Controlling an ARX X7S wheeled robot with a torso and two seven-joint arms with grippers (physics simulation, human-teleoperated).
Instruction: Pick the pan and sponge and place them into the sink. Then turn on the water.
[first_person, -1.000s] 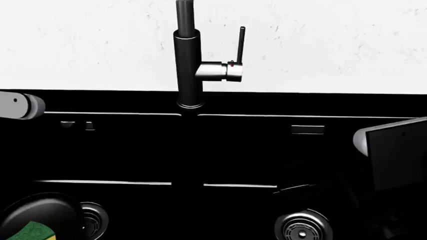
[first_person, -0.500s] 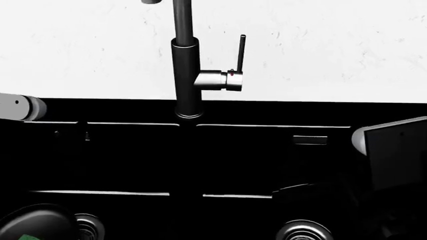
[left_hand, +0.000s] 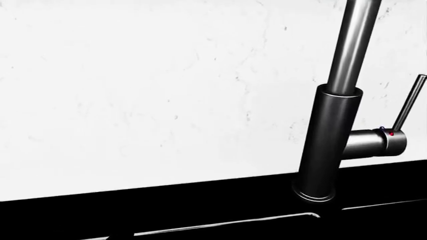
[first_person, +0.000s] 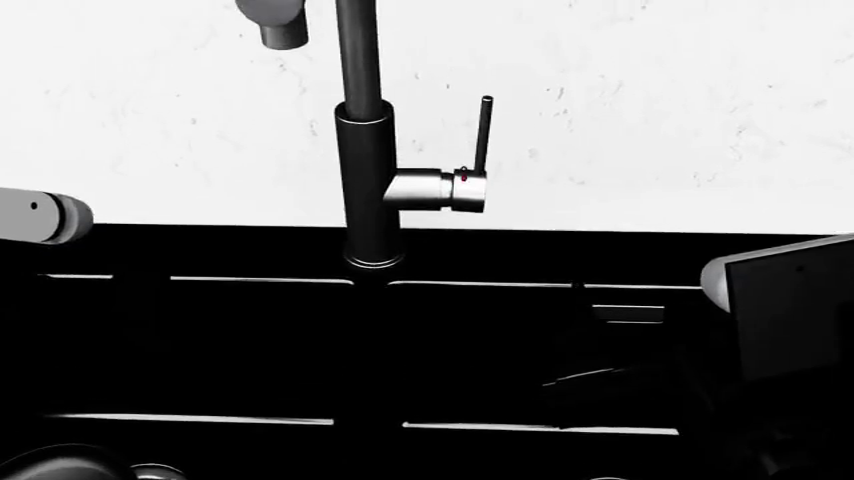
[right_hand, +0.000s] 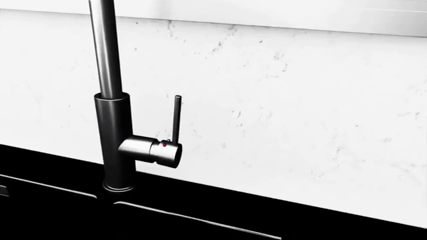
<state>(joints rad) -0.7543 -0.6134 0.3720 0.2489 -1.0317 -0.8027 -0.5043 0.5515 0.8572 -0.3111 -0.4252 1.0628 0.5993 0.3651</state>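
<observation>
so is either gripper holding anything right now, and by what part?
Cannot tell. No fingertips show in any view; both wrist cameras face the faucet, its lever untouched, so both look free of it.

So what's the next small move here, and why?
Probably bring the right arm toward the faucet lever. The lever stands upright, no water runs from the spout, and the pan already lies in the sink.

open air surrounds the upright lever (first_person: 482, 135) beside the faucet column (first_person: 368, 190).
</observation>
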